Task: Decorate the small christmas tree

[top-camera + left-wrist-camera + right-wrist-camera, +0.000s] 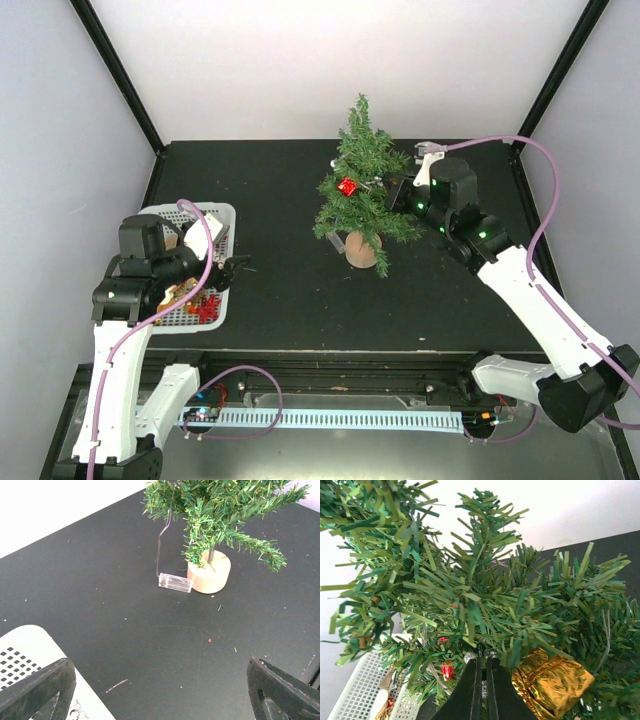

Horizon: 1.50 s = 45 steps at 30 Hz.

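Right gripper pinched closed in the small christmas tree beside a gold ornament; left gripper spread wide

You're looking at a matte black rectangular tabletop, flecked w/ small specks and a few pale scratches. Behind it stands a plain white back wall. L & R sides are pale grey-lilac panels. Slanted black frame posts mark both back corners. Light's soft and even. At the near edge, a white slotted cable duct sits above a grey metal ledge.
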Motion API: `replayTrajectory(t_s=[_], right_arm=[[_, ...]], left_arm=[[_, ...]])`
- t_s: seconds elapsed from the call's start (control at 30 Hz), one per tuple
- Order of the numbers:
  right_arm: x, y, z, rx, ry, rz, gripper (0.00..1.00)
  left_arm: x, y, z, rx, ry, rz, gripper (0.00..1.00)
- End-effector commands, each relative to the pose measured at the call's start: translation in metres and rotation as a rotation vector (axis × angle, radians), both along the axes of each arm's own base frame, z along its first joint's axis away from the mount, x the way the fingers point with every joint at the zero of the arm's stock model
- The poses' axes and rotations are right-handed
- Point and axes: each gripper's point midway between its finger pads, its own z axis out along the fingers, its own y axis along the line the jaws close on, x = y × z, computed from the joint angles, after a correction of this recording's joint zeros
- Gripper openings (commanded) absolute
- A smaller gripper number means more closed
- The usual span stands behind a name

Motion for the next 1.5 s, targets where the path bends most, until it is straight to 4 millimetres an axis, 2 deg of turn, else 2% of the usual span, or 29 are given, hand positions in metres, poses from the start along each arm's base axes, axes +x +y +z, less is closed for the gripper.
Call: replayTrajectory(t_s=[0.0,0.17,0.3,0.43,0.5,0.6,0.9,1.07,1.2,1.47], right_arm=[[0.001,-0.003,0.007,0.013,-0.026,-0.009,0.01],[-0.008,-0.008,0.028,0.026,-0.066,-0.008,0.15],[-0.014,-0.015,0.041,0.016,-0.084,-0.018,0.35],[-0.021,-0.021,0.047,0.014,-0.099,-0.026,0.6],[-0.024,-0.023,0.048,0.009,-0.099,-0.026,0.66],[-0.028,-0.024,0.047,0.003,-0.094,-0.019,0.7],[-0.043,-0.037,0.048,-0.027,-0.107,-0.031,0.72],[-0.06,-0.043,0.035,-0.104,-0.081,0.01,0.73],[-0.092,-0.045,0.021,-0.189,-0.049,0.109,0.81],[-0.18,-0.063,0.055,-0.171,-0.175,0.291,0.85]], left_arm=[[-0.002,-0.003,0.004,-0.017,-0.02,-0.011,0.94],[-0.002,-0.003,0.004,-0.016,-0.022,-0.008,0.94],[0.0,-0.001,0.002,-0.008,-0.022,0.002,0.95],[0.0,-0.001,0.003,-0.01,-0.023,0.004,0.95],[0.0,-0.001,0.003,-0.01,-0.024,0.005,0.95],[0.0,0.0,0.003,-0.007,-0.025,0.009,0.95],[0.001,0.004,0.001,0.01,-0.028,0.032,0.95],[0.0,0.005,0.0,0.016,-0.023,0.032,0.95],[-0.002,0.005,-0.001,0.026,-0.017,0.026,0.95],[-0.021,0.004,0.01,0.041,-0.012,0.006,0.95]])
